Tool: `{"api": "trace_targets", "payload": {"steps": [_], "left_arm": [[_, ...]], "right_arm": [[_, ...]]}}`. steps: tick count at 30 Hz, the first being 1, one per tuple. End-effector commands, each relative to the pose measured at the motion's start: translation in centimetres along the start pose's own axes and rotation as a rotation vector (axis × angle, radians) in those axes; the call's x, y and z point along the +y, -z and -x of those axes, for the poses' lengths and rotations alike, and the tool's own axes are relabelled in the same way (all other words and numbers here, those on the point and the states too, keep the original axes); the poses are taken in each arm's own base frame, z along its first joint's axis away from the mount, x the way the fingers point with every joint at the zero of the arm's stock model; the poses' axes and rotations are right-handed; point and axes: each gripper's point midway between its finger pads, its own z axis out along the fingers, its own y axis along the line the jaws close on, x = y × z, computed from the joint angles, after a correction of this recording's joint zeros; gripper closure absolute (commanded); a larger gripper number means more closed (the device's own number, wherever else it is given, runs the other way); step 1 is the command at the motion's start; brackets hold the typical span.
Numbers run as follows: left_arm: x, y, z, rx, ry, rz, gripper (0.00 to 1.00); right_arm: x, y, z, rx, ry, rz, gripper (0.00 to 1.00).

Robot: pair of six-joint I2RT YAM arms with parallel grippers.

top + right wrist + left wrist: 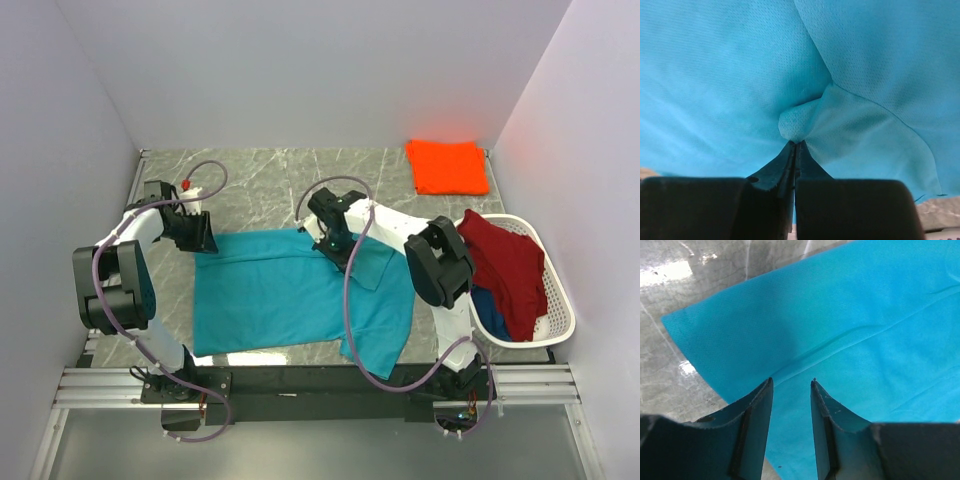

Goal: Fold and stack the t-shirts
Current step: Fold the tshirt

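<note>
Top external view shows the teal shirt (290,290) spread flat on the table (250,180) between both arms. The right gripper (796,143) is pinched shut on a fold of it; the left gripper (792,382) has its fingers apart above the shirt's corner.

One teal t-shirt (290,300), one orange (447,167), one red (510,262), one blue (487,305), one basket (560,300).

We see the left gripper (792,381) with its two dark fingers (757,410) parted, a narrow gap between the tips. The teal t-shirt (865,315) fills most of the frame, lying on the grey marble table (685,305). One shirt corner points left. A long crease (840,337) runs diagonally, passing just beyond the fingertips. We can't tell if the tips touch cloth. There is glare on the table, far left.
</note>
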Motion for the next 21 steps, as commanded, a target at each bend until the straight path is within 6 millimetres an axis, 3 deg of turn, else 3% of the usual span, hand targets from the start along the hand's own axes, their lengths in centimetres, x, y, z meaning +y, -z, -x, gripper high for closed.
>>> {"api": "trace_targets", "payload": {"steps": [1,6,13,14,15,16,21], "left_arm": [[0.4,1.1,1.1,-0.041,-0.028,0.016,0.59],[0.8,1.4,1.3,-0.05,-0.024,0.02,0.59],[1.1,1.4,1.4,-0.052,-0.028,0.026,0.58],[1.1,1.4,1.4,-0.053,-0.03,0.028,0.58],[1.2,1.4,1.6,-0.059,-0.036,0.036,0.58],[1.3,1.3,1.5,-0.059,-0.035,0.041,0.58],[1.9,1.2,2.0,-0.066,-0.028,0.06,0.59]], "right_arm": [[0.3,3.8,1.7,-0.097,-0.032,0.052,1.0],[1.7,5.2,1.7,-0.116,-0.066,0.188,1.0],[2.6,2.9,0.0,-0.033,-0.061,0.242,0.99],[2.6,2.6,-0.2,-0.024,-0.061,0.246,0.93],[2.9,2.2,-0.6,0.001,-0.058,0.259,0.81],[3.0,2.1,-0.7,0.005,-0.056,0.27,0.76],[2.5,2.6,-1.1,0.003,-0.059,0.283,0.72]]}}
